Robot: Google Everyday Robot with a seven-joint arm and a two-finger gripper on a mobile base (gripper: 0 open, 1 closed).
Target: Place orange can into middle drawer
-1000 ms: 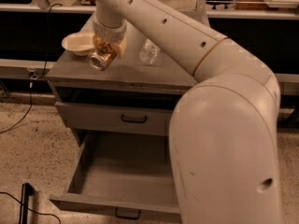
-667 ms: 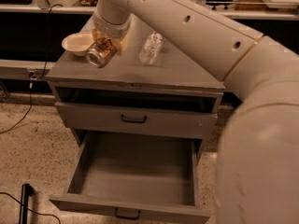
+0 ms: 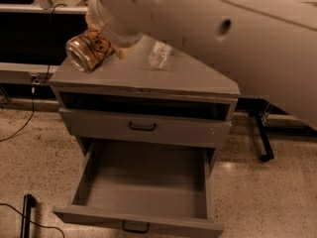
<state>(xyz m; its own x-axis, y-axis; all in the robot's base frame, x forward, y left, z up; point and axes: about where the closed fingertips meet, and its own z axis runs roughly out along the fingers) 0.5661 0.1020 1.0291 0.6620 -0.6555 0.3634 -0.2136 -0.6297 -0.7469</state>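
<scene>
The orange can point(image 3: 85, 52) has an orange-brown patterned label and a shiny silver end. It is held tilted on its side in the air over the front left corner of the grey cabinet's top point(image 3: 148, 77). My gripper point(image 3: 101, 44) is shut on the can, with the big cream arm point(image 3: 223, 24) stretching off to the upper right. The middle drawer point(image 3: 143, 188) is pulled out below with a bare grey floor and a small black handle point(image 3: 135, 227).
A clear crinkled plastic bottle point(image 3: 159, 56) lies on the cabinet top behind the can. The upper drawer front point(image 3: 143, 128) is shut. A black stand leg point(image 3: 262, 139) is at the right, and a cable point(image 3: 20, 129) and a black object point(image 3: 27, 213) lie on the floor at the left.
The arm has swung in close and fills the top of the view. The can has moved towards the cabinet's front left corner. The cream bowl is now hidden.
</scene>
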